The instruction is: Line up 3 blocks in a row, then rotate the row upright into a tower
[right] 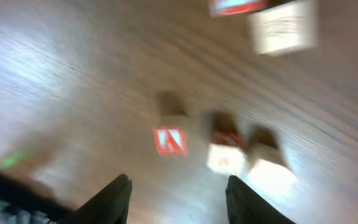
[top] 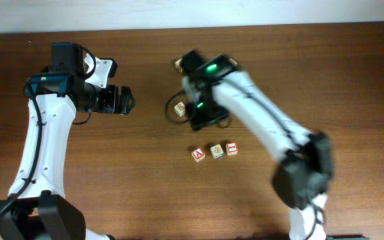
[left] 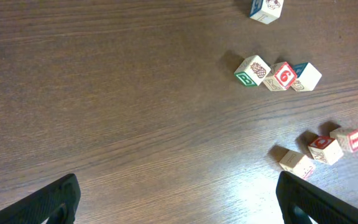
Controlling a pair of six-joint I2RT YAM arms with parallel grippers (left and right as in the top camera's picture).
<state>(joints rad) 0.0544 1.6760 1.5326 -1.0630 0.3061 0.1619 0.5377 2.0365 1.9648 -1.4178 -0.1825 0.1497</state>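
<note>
- Dark brown wood table (top: 352, 80), shot from above.
- The three blocks (top: 217, 151) sit in a close row around 5 o'clock from the table's middle, with the red "A" cube (top: 198, 155) at the 9 o'clock end and the red "I" cube (top: 231, 149) at the 3 o'clock end.
- The right gripper (right: 176, 193) has its fingers apart with nothing between them.
- The left gripper (top: 127, 100) is spread wide and empty, over at 9 o'clock.

Motion blur smears the blocks (right: 227, 152) in the right wrist view, markings mostly unreadable

Blurred tabletop (right: 61, 81), right hand (right: 178, 190) parted and empty, three blocks (right: 225, 149) in a row beyond
</note>
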